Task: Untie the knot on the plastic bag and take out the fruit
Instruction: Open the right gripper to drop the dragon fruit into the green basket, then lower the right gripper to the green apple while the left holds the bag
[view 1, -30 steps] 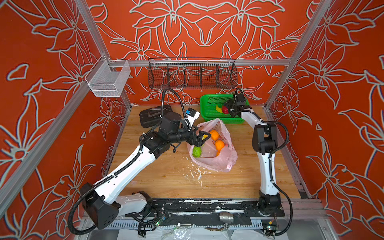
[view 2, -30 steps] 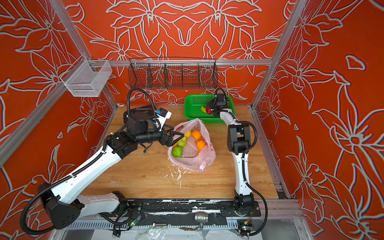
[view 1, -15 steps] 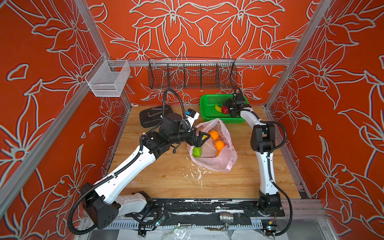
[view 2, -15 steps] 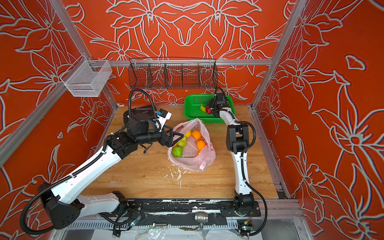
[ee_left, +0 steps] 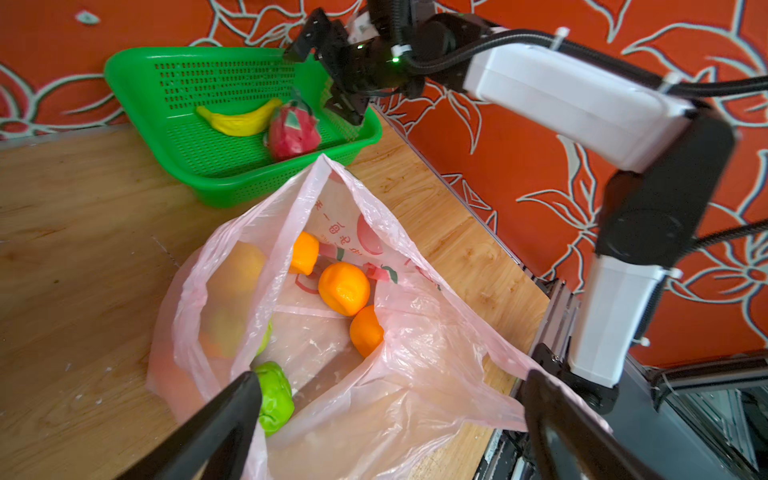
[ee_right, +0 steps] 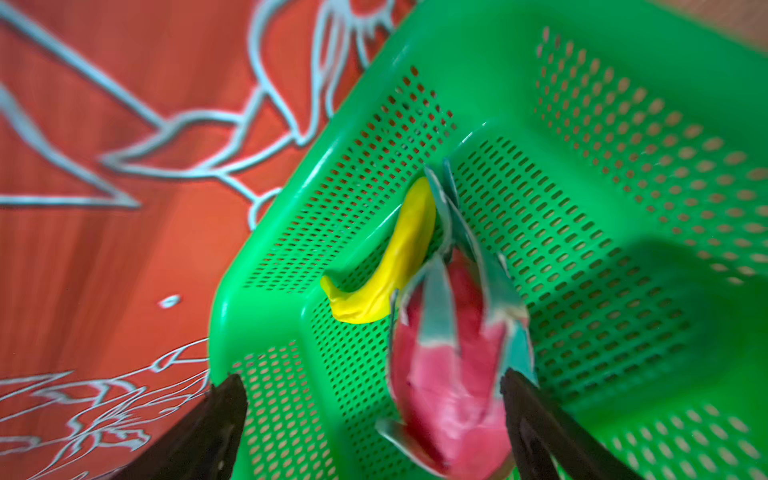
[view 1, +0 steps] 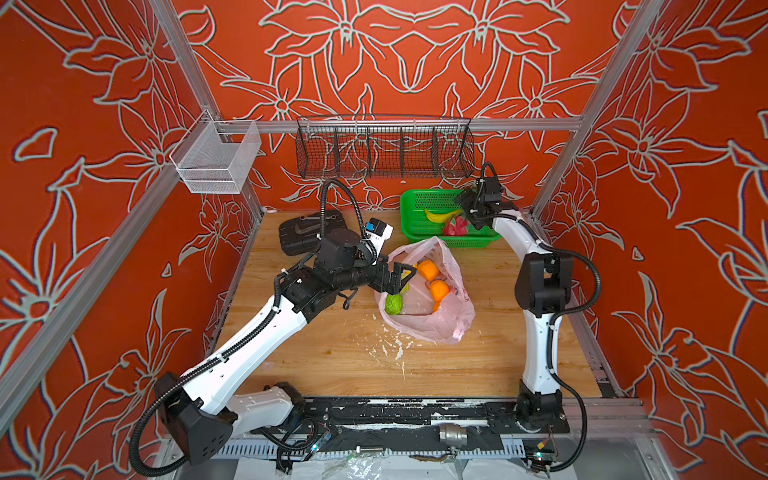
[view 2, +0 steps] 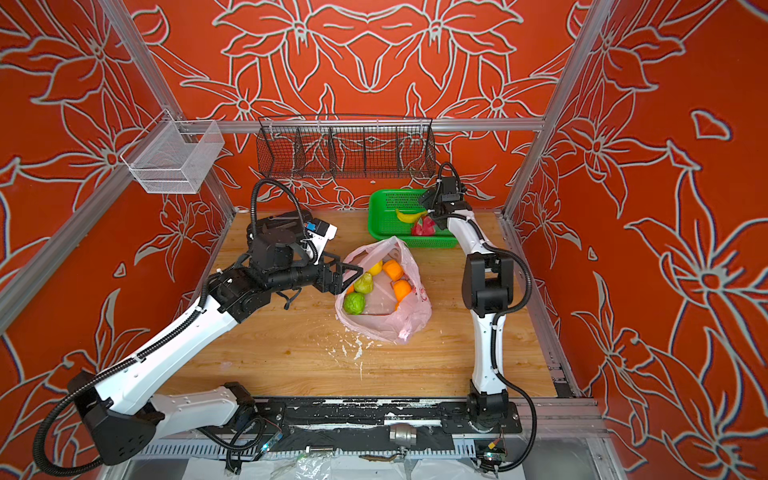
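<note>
The plastic bag [view 1: 436,328] sits mid-table, mouth gaping, with oranges [view 1: 428,270] and a green fruit [view 1: 393,304] inside. The left gripper [view 1: 409,276] is spread wide at that mouth, holding nothing, maybe brushing the plastic. Farther back, the right gripper [ee_right: 372,384] hangs spread wide and empty over the dragon fruit [view 1: 455,227] in the green basket [view 1: 419,197].

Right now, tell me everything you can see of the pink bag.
The bag: thin, translucent pale-pink plastic, crinkled, red print on it. It slumps on the table, near the green basket, mouth wide open, no knot visible. Inside lie oranges and green fruit. The open left gripper is at its mouth.
</note>
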`<state>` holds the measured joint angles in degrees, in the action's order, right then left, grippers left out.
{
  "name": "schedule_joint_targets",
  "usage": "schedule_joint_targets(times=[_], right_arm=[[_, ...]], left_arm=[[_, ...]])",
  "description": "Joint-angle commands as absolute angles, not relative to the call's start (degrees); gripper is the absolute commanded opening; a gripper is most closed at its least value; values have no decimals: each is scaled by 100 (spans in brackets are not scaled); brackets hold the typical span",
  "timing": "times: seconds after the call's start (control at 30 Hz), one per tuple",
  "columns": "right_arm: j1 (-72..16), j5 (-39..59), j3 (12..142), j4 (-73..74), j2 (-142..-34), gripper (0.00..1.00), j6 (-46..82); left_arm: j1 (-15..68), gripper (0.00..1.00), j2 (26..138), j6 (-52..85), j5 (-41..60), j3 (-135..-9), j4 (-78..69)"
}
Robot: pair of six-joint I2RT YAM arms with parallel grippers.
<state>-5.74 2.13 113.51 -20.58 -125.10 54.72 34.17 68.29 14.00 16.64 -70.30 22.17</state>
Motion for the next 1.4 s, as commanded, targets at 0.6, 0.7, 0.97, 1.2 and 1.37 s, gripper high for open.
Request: schedule_joint_targets(times=[0.6, 0.7, 0.97, 1.2, 1.37], right_arm=[[-1948, 1664, 6703, -639, -6894, 84, 2766], [-2360, 1912, 6623, -883, -6819, 79, 2724], [-3358, 1765, 6244, -857, -7421, 67, 3060], [-3964, 1227, 5981, -1209, -7867, 62, 2960], [-4171, 1125, 5624, -942, -8201, 59, 3160]], left_arm=[[3403, 96, 7658, 1289, 497, -6712, 3037], [3397, 96, 7760, 1361, 378, -6658, 2961], [3402, 89, 8118, 1498, 61, -6496, 2983], [3364, 74, 8240, 1742, -114, -6392, 3084], [3356, 61, 8268, 1827, -35, -6346, 3067]])
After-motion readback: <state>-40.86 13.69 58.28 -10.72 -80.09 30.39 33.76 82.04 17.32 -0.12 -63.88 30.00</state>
